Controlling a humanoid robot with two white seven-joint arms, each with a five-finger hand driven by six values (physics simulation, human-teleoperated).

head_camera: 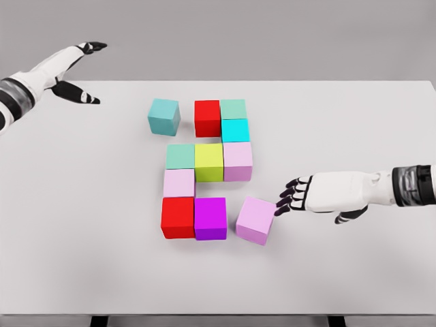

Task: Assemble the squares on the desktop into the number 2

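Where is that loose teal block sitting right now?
In the head view the teal block sits toward the table's far left, apart from the others, just left of the upper red block.

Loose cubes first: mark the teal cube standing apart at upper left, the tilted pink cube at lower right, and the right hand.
teal cube (163,116), head view, front face.
tilted pink cube (256,220), head view, top face.
right hand (321,194), head view, back of the palm.

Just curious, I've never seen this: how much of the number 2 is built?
Most cubes already form the 2's body. The right hand touches the loose pink cube, bottom right. The teal cube at top left stands apart. The left hand is raised away.
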